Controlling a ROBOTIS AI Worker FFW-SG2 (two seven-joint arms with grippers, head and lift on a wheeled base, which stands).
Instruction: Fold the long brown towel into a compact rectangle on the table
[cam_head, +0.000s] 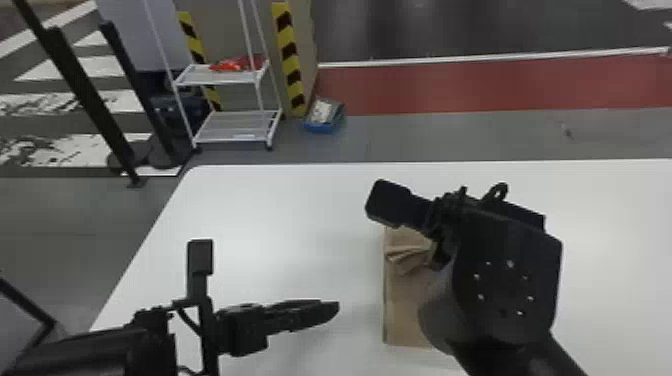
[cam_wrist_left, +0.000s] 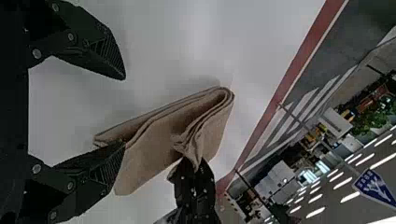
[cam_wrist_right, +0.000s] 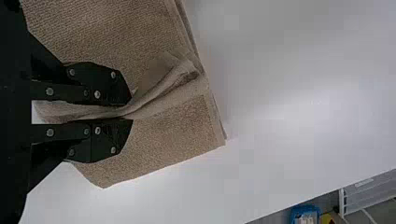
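In the head view, the brown towel (cam_head: 406, 315) lies folded in layers on the white table, partly covered by my right arm. My right gripper (cam_head: 439, 256) is over its far part, pinching up a wrinkled ridge. The right wrist view has the right gripper (cam_wrist_right: 130, 112) shut on a bunched fold of the towel (cam_wrist_right: 173, 133). Left of the towel and apart from it is my left gripper (cam_head: 320, 311). In the left wrist view, the left gripper (cam_wrist_left: 123, 111) is open with its fingers wide apart, one overlapping the view of the layered towel (cam_wrist_left: 154, 158).
The white table (cam_head: 260, 210) has bare surface left of the towel and beyond it. Past its far edge stand a white wire cart (cam_head: 235, 134) and a blue bin (cam_head: 324, 125) on the floor. Dark posts (cam_head: 90, 100) rise at the far left.
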